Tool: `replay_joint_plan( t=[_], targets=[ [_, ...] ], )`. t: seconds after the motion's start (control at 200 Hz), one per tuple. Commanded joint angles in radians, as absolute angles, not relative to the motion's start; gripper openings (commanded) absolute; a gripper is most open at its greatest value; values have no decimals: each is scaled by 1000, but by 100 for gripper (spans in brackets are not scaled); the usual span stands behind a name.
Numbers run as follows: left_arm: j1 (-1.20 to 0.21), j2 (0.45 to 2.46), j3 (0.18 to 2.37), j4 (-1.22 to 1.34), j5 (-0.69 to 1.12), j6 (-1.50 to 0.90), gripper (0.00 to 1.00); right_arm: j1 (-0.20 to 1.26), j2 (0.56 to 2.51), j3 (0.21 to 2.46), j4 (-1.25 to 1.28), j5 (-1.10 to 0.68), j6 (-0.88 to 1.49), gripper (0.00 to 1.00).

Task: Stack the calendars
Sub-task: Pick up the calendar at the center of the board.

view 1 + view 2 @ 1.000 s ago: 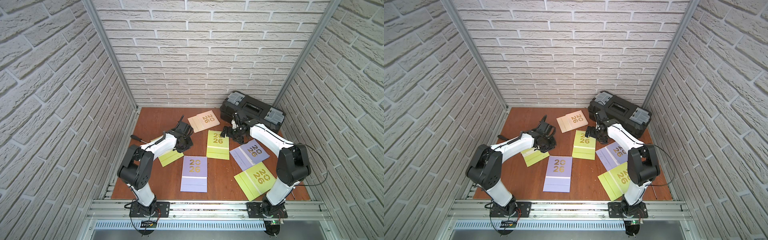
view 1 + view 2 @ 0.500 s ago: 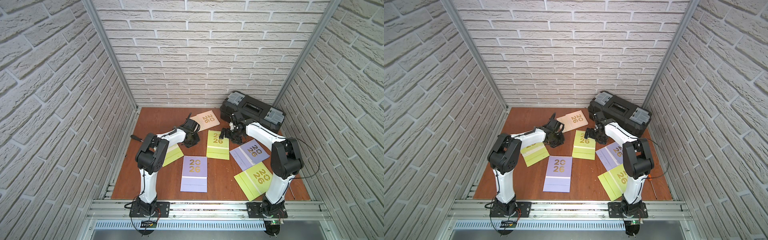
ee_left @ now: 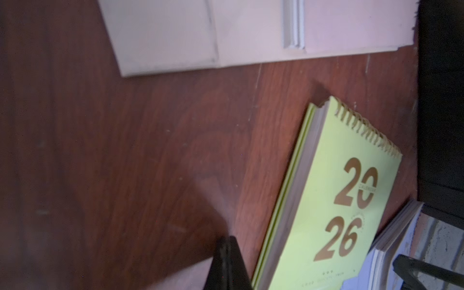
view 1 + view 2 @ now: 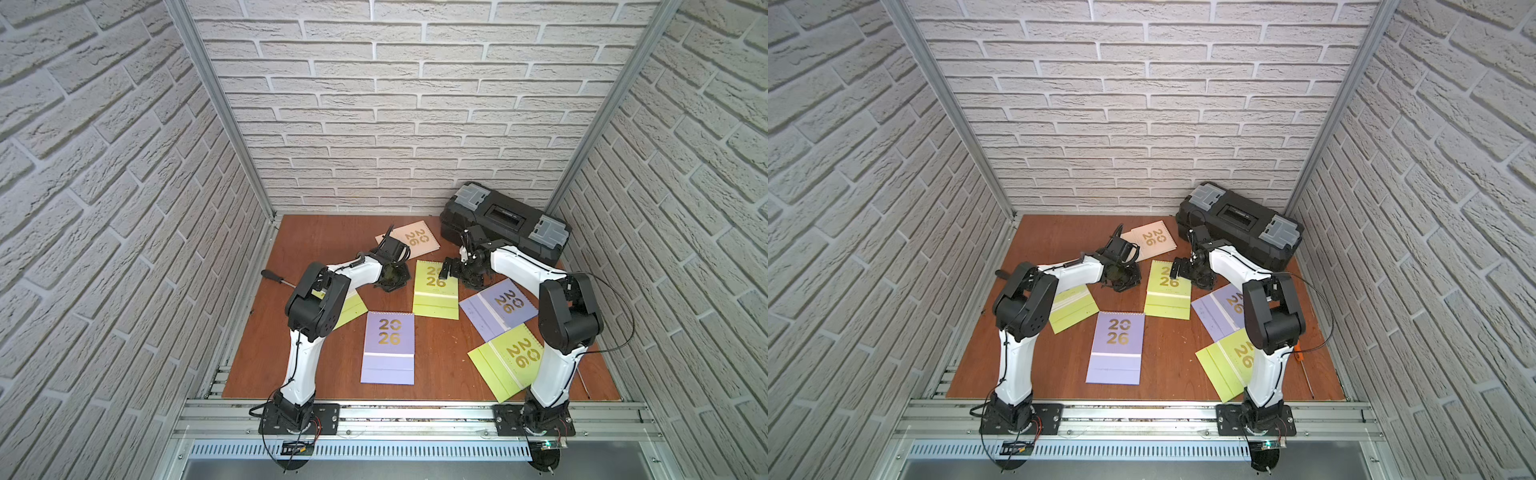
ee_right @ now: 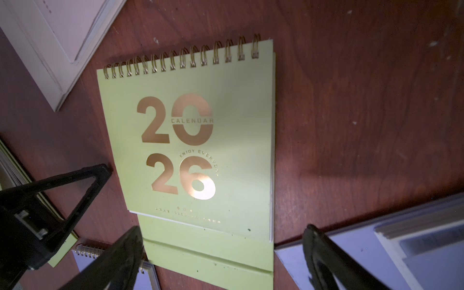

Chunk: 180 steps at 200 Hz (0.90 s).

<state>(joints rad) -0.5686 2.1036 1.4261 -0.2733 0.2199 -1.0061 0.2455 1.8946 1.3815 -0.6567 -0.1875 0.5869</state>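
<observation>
Six calendars lie scattered; you have no stack begun. Your right gripper gapes above the middle green calendar; your left gripper, pinched empty, sits at its nine o'clock.

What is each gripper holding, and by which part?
Nothing. The left gripper is shut and empty; the right gripper stands open over a green calendar.

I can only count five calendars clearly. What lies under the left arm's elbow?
A lime green calendar lies flat there. Its plain end shows; the left arm covers the rest, so its cover print cannot be seen.
</observation>
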Motion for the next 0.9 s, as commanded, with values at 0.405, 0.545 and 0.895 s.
replay_joint_plan(
  t=[0.405,0.545,0.895],
  targets=[
    [-604,2160,1439,-227,257,-1061,0,238,1924,1289,-558,-242,589,100],
    [-606,2167,1437,-211,269,-1073,0,238,1928,1278,-539,-256,591,100],
    [-608,2183,1414,-170,289,-1106,0,232,1942,1248,-468,-306,615,100]
  ],
)
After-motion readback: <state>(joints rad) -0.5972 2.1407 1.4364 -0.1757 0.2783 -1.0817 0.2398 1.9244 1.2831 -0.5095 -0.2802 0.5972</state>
